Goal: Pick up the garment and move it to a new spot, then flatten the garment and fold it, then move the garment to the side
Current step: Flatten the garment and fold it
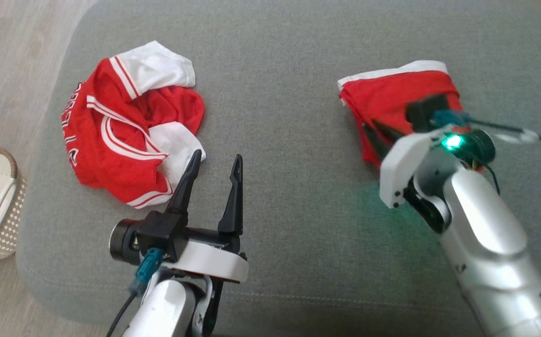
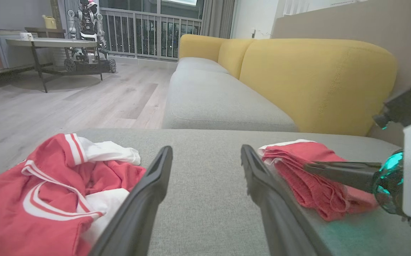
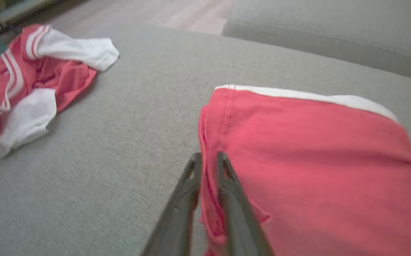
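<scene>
Red folded garment (image 1: 392,93) at two o'clock is pinched by the right fingers (image 3: 182,202), while the left fingers (image 1: 186,182) stand wide apart, holding nothing.

Two grippers: one spread, one pinching.
Left gripper (image 1: 217,155) hovers with its fingers wide apart, well left of the folded red garment (image 1: 392,96); right gripper (image 1: 372,126) pinches that garment's left edge, pale forearm angled inward.
</scene>
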Controlling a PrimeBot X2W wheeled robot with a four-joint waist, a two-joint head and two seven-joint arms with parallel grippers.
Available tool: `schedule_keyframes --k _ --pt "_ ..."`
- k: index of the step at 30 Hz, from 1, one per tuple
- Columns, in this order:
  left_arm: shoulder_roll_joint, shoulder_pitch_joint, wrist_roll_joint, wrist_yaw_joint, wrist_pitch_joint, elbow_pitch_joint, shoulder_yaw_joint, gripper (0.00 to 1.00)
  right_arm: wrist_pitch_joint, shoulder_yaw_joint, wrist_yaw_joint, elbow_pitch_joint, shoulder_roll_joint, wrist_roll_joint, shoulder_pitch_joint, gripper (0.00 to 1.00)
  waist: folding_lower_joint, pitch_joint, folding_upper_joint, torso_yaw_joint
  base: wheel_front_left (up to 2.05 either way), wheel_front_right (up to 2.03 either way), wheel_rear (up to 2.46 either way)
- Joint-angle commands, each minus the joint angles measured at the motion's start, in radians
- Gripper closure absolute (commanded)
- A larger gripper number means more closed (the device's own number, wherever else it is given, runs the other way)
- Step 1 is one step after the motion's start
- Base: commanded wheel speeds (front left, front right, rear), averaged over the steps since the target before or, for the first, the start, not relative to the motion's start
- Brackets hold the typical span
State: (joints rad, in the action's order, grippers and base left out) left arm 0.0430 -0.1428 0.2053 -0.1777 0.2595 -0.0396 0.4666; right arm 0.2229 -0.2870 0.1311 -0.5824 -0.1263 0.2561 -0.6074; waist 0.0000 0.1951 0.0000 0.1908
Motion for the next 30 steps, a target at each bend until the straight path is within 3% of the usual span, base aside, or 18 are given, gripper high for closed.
schedule_keyframes --k 1,9,15,20,30 --pt "0.007 -0.01 -0.003 -0.005 0.002 0.027 -0.03 0.0 -0.031 0.008 0.0 0.054 0.024 0.0 0.001 0.0 0.0 -0.009 0.0 -0.001 0.0 0.0 0.0" --pt "0.007 0.021 -0.005 -0.029 0.002 0.029 -0.06 0.0 -0.275 0.193 0.0 0.223 0.04 -0.047 0.187 0.0 0.0 -0.067 0.0 -0.027 0.0 0.0 0.0" --pt "0.007 0.051 -0.025 -0.048 0.002 0.045 -0.099 0.0 -0.441 0.333 0.0 0.332 0.045 -0.149 0.344 0.0 0.0 -0.1 0.0 -0.063 0.0 0.0 0.0" --pt "0.007 0.096 -0.077 -0.062 0.002 0.069 -0.117 0.0 -0.483 0.376 0.0 0.395 0.056 -0.254 0.46 0.0 0.0 -0.133 0.0 -0.096 0.0 0.0 0.0" --pt "0.007 0.2 -0.114 -0.07 0.002 0.063 -0.153 0.0 -0.484 0.373 0.0 0.506 0.075 -0.246 0.631 0.0 0.0 -0.2 0.0 -0.133 0.0 0.0 0.0"
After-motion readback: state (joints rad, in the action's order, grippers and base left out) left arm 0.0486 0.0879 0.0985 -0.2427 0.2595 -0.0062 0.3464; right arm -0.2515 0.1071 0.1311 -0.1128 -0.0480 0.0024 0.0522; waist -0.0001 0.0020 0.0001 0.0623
